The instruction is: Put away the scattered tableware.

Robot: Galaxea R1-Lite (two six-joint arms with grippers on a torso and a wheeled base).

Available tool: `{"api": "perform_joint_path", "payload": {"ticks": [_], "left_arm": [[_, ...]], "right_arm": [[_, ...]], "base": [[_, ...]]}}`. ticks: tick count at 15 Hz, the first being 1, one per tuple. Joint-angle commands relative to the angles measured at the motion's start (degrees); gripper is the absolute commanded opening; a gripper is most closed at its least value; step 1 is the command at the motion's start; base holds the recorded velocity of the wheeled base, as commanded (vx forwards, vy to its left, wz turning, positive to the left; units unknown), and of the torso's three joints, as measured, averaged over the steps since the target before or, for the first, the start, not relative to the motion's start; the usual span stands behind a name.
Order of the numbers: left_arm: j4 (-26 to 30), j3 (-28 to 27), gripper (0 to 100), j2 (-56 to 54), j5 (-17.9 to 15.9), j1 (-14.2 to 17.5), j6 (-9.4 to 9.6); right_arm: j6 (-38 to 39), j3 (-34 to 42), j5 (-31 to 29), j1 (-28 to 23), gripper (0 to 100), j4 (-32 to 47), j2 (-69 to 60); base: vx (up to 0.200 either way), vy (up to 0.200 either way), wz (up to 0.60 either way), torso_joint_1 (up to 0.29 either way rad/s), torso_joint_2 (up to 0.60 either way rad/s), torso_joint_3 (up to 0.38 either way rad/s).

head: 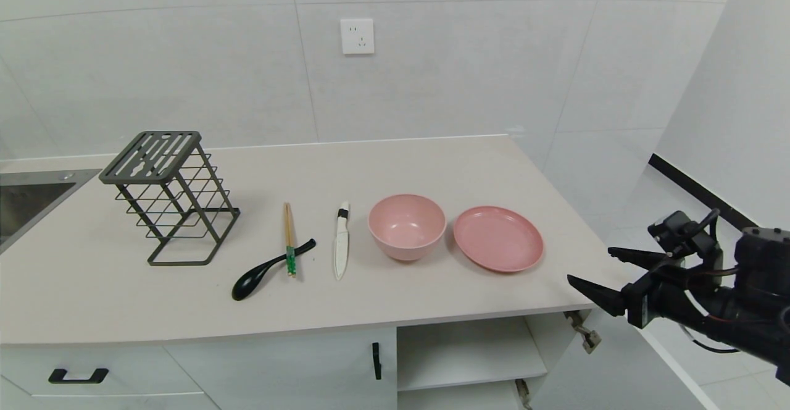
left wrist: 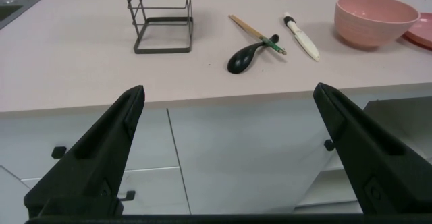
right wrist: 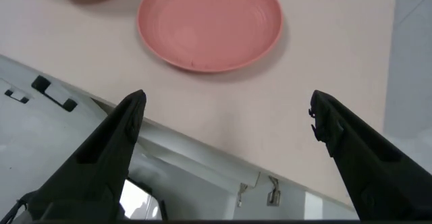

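Head view: the tabletop (head: 432, 299) runs from a sink (head: 24, 200) at its 9 o'clock end to a free corner at 3 o'clock, where it drops to the floor. Below the front edge a cabinet bay (head: 469, 351) stands open.

From 9 to 3 o'clock lie a wire rack (head: 170, 197), chopsticks (head: 288, 237) crossing the handle of a black spoon (head: 268, 271), a white knife (head: 340, 240), a pink bowl (head: 407, 225) and a pink plate (head: 498, 238). The bowl and plate sit just beside each other. A wide band of tabletop runs between this row and the wall at 12 o'clock.

The right gripper (head: 589, 263) hangs off the front corner, at 4 o'clock of the plate, jaws spread wide and holding nothing. The left gripper (left wrist: 229, 96) sits out before the front edge, roughly at 6 o'clock of the spoon, jaws likewise released and touching nothing.
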Motion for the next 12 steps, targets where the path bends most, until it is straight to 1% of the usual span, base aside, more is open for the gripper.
{"api": "perform_joint_path", "payload": {"ticks": [1,3,4,6,7,9,10,12], "left_arm": [[0.0,0.0,100,0.1,0.0,0.0,-0.02],[0.0,0.0,100,0.1,-0.2,0.0,-0.20],[-0.1,0.0,100,0.1,-0.7,-0.1,0.15],[-0.1,0.0,100,0.1,-1.0,-0.1,-0.20],[-0.1,0.0,100,0.1,-1.0,-0.1,-0.20],[-0.1,0.0,100,0.1,-1.0,-0.1,-0.38],[-0.1,0.0,100,0.1,-1.0,-0.1,-0.38],[-0.1,0.0,100,0.1,-1.0,-0.1,-0.29]], "right_arm": [[0.1,-0.6,0.1,0.1,100,-0.4,5.4],[0.8,-4.0,0.1,0.2,100,-0.3,6.4],[2.1,-5.8,-0.1,0.3,100,-0.5,7.5],[2.5,-8.9,-0.2,0.3,100,-0.9,9.2],[3.3,-12.2,-0.4,0.3,100,-0.7,10.3],[5.9,-15.8,-0.8,0.7,100,0.2,11.1],[9.6,-19.2,-4.2,2.2,100,3.0,11.3],[12.2,-22.1,-5.0,4.1,100,6.2,11.2]], "base": [[0.000,0.000,0.00,0.000,0.00,0.000],[0.000,0.000,0.00,0.000,0.00,0.000],[0.000,0.000,0.00,0.000,0.00,0.000],[0.000,0.000,0.00,0.000,0.00,0.000],[0.000,0.000,0.00,0.000,0.00,0.000],[0.000,0.000,0.00,0.000,0.00,0.000],[0.200,0.000,0.00,0.002,0.00,0.002],[0.200,0.000,0.00,-0.010,0.00,0.000]]}}
